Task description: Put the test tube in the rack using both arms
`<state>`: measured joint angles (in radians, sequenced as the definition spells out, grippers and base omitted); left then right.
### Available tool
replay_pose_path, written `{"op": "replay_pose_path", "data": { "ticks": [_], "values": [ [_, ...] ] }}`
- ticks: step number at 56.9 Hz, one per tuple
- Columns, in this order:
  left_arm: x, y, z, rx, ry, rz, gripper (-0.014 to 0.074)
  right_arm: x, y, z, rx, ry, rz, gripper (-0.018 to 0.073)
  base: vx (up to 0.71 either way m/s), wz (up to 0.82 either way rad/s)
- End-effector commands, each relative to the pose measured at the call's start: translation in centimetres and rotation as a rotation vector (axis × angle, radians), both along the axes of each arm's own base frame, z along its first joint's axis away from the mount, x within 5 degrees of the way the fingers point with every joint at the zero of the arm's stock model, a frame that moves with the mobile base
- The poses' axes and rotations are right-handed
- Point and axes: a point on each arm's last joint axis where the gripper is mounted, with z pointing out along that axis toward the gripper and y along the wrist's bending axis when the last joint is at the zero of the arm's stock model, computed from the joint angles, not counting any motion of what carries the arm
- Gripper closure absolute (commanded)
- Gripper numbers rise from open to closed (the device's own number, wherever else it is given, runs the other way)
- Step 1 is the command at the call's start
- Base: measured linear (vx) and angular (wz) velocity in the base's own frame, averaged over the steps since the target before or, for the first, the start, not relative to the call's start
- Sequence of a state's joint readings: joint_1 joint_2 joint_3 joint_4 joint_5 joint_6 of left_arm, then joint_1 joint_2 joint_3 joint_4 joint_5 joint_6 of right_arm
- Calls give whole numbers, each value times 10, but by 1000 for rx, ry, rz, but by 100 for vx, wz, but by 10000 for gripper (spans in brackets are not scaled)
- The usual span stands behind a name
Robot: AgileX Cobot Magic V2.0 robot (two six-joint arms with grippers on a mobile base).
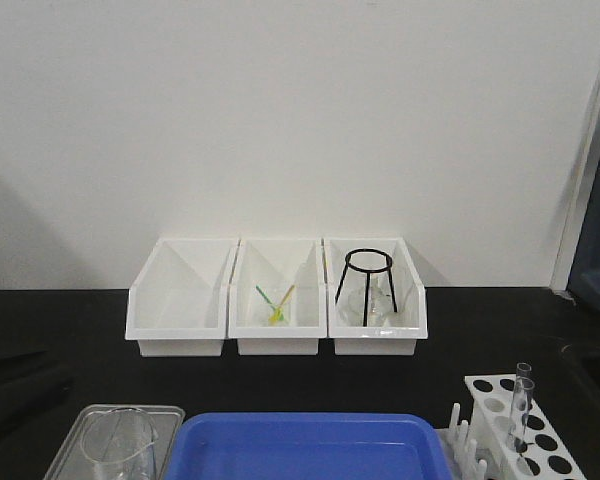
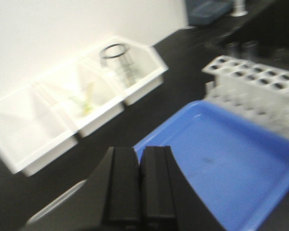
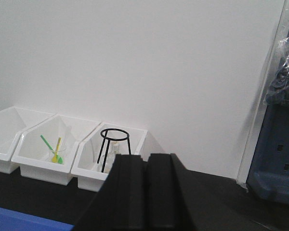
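The white rack (image 1: 525, 430) stands at the front right of the black table, pegs (image 1: 462, 435) on its left side. Two slim clear test tubes (image 1: 521, 400) stand upright in its far holes. The left wrist view, blurred, shows the rack (image 2: 255, 82) beyond the blue tray (image 2: 231, 163). My left gripper (image 2: 139, 151) is shut with nothing between its fingers, out at the far left, left of the beaker. My right gripper (image 3: 147, 159) is also shut and empty, raised and facing the bins. Only the left gripper shows in the front view.
Three white open-front bins (image 1: 276, 345) line the back wall: one bare, one with green and yellow sticks (image 1: 275, 303), one with a black wire tripod (image 1: 367, 285). A blue tray (image 1: 305, 450) lies front centre. A glass beaker (image 1: 120, 440) sits at front left.
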<state>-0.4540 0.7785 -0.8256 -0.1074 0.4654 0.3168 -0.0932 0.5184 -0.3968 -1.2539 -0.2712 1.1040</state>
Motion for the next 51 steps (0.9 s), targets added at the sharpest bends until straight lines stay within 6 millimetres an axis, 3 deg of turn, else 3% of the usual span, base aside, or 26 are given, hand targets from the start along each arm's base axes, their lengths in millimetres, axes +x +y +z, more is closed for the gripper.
{"op": "replay_pose_path", "data": {
  "ticks": [1, 6, 13, 25, 33, 51],
  "values": [
    [-15, 21, -2, -62, -155, 96, 603, -1, 1, 11, 9, -38, 19, 570, 0, 0],
    [-38, 41, -27, -90, -239, 192, 603, -1, 1, 11, 9, -38, 19, 570, 0, 0],
    [-65, 57, -77, -144, -279, 305, 603, -1, 1, 11, 9, -38, 19, 570, 0, 0],
    [-84, 66, -150, -216, -252, 409, 603, -1, 1, 11, 9, -38, 19, 570, 0, 0],
    [-86, 67, -172, -247, -268, 417, 603, -1, 1, 11, 9, -38, 19, 570, 0, 0],
    [-86, 66, -172, -238, -242, 414, 603, -1, 1, 11, 10, -38, 19, 570, 0, 0]
  ]
}}
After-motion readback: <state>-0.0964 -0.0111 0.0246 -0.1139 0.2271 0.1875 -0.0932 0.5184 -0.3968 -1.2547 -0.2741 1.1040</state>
